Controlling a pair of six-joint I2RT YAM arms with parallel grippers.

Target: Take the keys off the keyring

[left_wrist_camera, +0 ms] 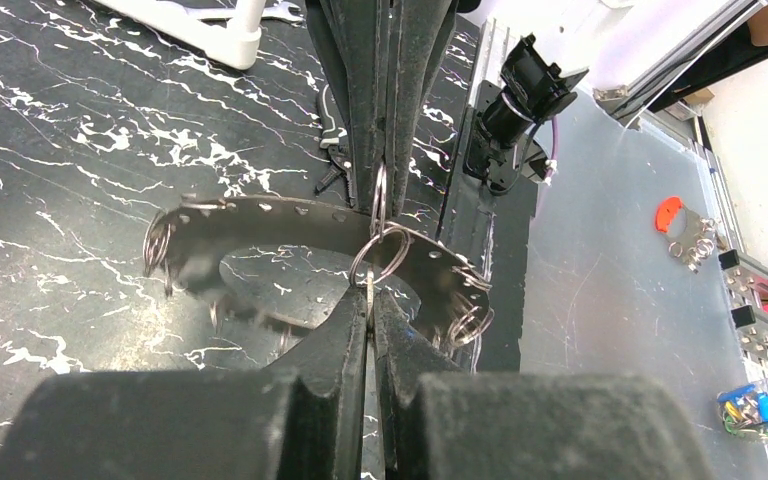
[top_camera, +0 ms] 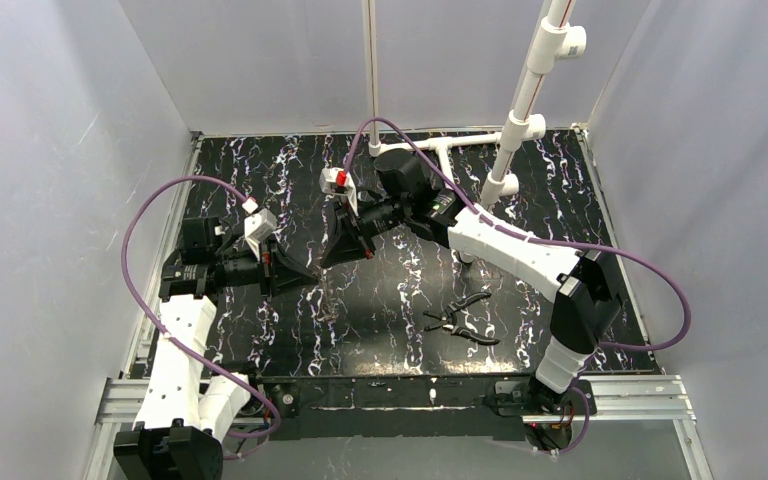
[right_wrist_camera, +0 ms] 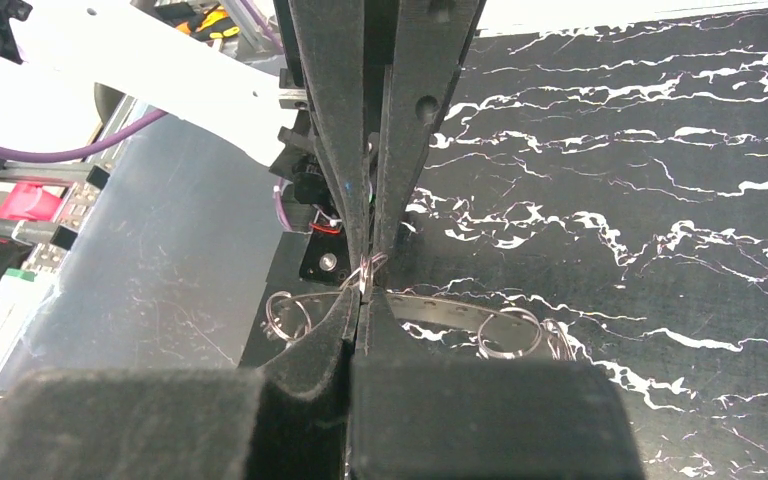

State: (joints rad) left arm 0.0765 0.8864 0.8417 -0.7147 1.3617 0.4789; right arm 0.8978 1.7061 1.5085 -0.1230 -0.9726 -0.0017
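The keyring (left_wrist_camera: 260, 215) is a silvery band with holes along it and several small split rings hanging from it. It hangs in the air between my two grippers, above the black marbled table (top_camera: 380, 320). My left gripper (left_wrist_camera: 370, 285) is shut on a thin metal piece seen edge-on, joined to a small split ring (left_wrist_camera: 385, 250). My right gripper (right_wrist_camera: 363, 295) is shut on a small split ring (right_wrist_camera: 368, 268) at the band (right_wrist_camera: 460, 305). In the top view the left gripper (top_camera: 310, 272) and right gripper (top_camera: 332, 255) meet tip to tip, and the keyring shows faintly just below them.
Black-handled pliers (top_camera: 460, 320) lie on the table to the right of the middle. A white pipe frame (top_camera: 520, 110) stands at the back. An orange-tagged bunch of rings (left_wrist_camera: 685, 230) lies on the grey surface beyond the table's edge.
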